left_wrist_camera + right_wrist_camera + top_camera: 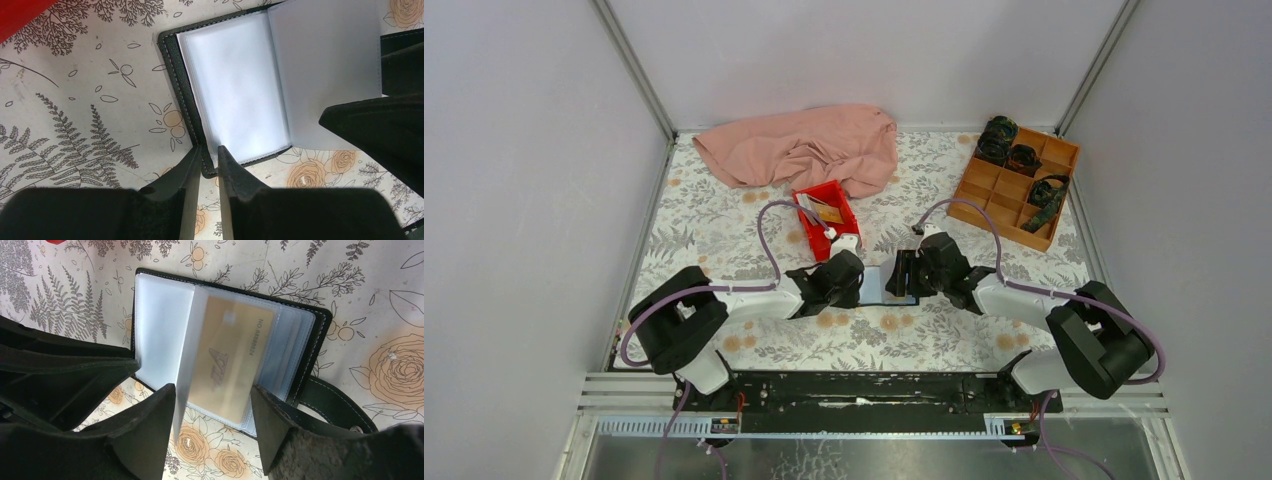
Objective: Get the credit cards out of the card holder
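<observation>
The card holder (887, 286) lies open on the floral table between both grippers, black outside with clear plastic sleeves inside (240, 90). My left gripper (210, 152) is shut on the near corner of its black cover. My right gripper (214, 395) is open, its fingers on either side of the holder's near edge, where one sleeve page stands up. An orange-gold credit card (227, 360) sits inside a clear sleeve between the right fingers. The holder's strap (335, 400) trails to the right. Cards (822, 208) lie in the red tray.
A red tray (835, 226) stands just beyond the left gripper. A crumpled pink cloth (804, 148) lies at the back. A wooden compartment box (1016, 185) holding dark items stands at the back right. Walls enclose the table on three sides.
</observation>
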Tool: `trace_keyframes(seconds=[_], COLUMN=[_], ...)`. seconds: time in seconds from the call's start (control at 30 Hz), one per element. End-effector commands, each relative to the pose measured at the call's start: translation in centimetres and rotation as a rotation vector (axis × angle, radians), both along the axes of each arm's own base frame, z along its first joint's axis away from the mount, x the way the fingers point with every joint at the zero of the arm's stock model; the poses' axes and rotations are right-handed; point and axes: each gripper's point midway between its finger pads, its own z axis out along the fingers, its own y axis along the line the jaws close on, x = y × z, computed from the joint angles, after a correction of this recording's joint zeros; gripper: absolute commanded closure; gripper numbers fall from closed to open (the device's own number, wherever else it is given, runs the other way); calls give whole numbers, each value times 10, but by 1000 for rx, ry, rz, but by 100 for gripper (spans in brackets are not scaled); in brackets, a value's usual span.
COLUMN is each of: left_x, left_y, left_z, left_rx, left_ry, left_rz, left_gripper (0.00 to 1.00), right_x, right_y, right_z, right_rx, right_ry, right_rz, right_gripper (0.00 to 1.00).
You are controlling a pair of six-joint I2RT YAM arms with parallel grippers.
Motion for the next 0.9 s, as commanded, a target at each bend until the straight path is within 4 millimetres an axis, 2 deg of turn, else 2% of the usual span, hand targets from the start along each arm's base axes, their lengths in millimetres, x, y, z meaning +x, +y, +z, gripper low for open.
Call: trace_keyframes(seconds=[0.0, 0.27, 0.43, 0.67, 0.87], left_x=[3, 3, 2, 2, 2], left_y=[-8, -8, -8, -9, -8], left_z=[-2, -2, -6, -7, -11], left_rx=[-15, -18, -11, -14, -6], left_ry=[-9, -9, -1, 1, 8], left_rz=[-15, -14, -14, -16, -16], left_gripper=[75, 75, 75, 76, 76], right_x=[-1, -1, -1, -5, -9], right_y=[16, 21, 30, 38, 46], right_z=[10, 14, 30, 28, 37], right_rx=[44, 56, 100, 123, 181], right_ry=[-2, -3, -21, 1, -10], right_rz=[57, 67, 100, 125, 156], right_gripper=[36, 36, 33, 28, 22])
